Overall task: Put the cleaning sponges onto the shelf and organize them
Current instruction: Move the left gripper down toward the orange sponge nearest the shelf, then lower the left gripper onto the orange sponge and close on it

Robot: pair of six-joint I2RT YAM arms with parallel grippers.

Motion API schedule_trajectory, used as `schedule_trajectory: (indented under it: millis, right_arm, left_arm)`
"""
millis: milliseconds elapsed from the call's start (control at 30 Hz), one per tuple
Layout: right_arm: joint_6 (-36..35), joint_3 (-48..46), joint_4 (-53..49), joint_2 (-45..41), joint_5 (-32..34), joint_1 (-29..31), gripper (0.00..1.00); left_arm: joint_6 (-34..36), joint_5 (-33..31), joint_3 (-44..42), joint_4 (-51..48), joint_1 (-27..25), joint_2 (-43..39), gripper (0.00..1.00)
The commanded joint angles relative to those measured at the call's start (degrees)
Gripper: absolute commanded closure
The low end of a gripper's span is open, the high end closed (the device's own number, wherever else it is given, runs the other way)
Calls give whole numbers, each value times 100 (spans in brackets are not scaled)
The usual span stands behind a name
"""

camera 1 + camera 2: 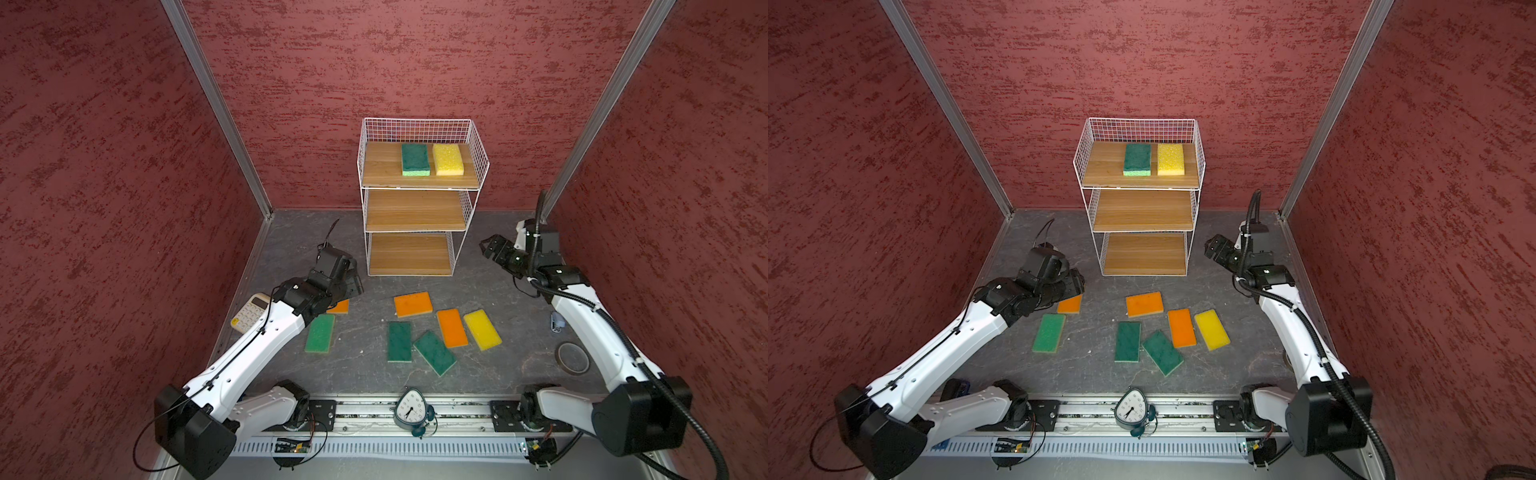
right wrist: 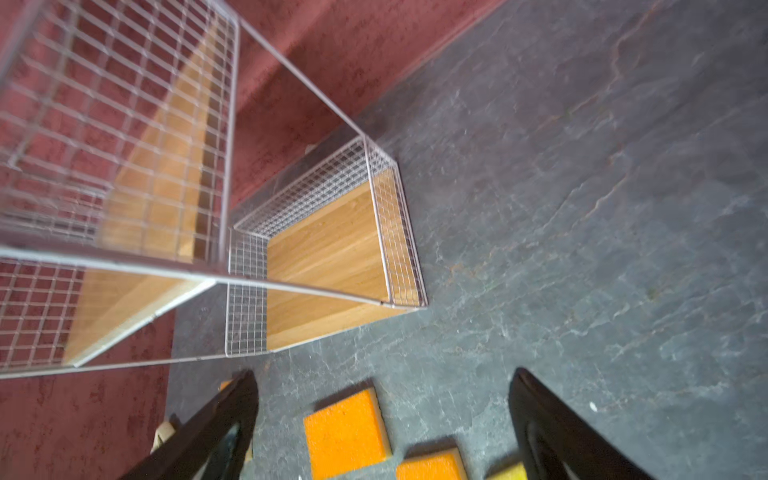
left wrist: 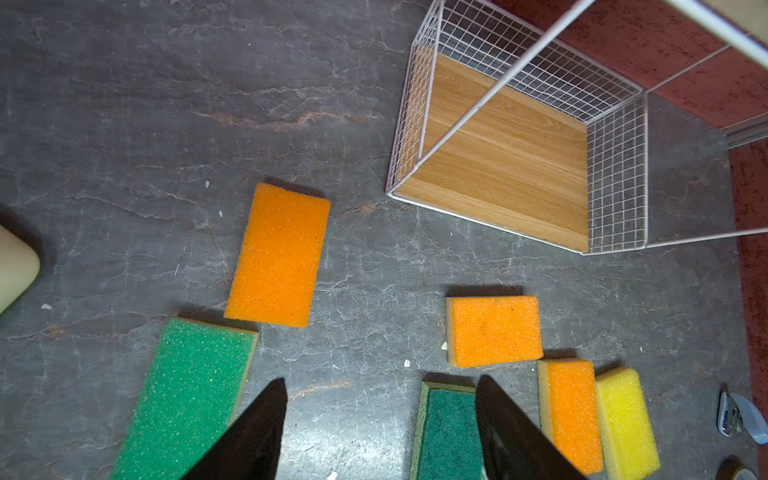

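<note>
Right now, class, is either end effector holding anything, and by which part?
Nothing is held: left end effector and right end effector are both open, empty.

On top tier of the shelf (image 1: 415, 210), right of centre: sponge pair (image 1: 415, 160), side by side. On the surface (image 1: 365, 374) before the shelf: five-sponge cluster (image 1: 451, 328), slightly rightward; two more sponges (image 1: 320, 332) front-left. Calculator (image 1: 249, 311) farther front-left; clock (image 1: 409, 409) far in front.

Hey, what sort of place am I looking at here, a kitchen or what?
Probably a robot test cell, not a kitchen: red panel walls box in the tabletop, two robot arms mount on a rail, sponges lie before a shelf.
</note>
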Motion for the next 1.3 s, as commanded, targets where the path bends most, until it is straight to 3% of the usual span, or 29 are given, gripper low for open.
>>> schedule_trajectory:
  millis: [0, 200, 267, 533, 800, 1267]
  right_arm:
    - [148, -190, -157, -72, 173, 273, 5]
    - [339, -748, -202, -672, 228, 305, 5]
    - [381, -872, -186, -767, 57, 320, 5]
    - [488, -1178, 141, -741, -236, 499, 5]
    - [442, -1323, 394, -457, -435, 634, 5]
    - [375, -1282, 544, -181, -513, 652, 4]
  left_arm:
    - [-96, -76, -143, 190, 58, 13, 23]
    - [-660, -689, -322, -290, 107, -25, 23]
    - [-890, -818, -318, -576, 168, -60, 19]
    - [-929, -451, -565, -819, 563, 34, 9]
    - [-216, -132, -818, 92, 630, 490, 1]
    - [1003, 303, -81, 904, 993, 2609, 1]
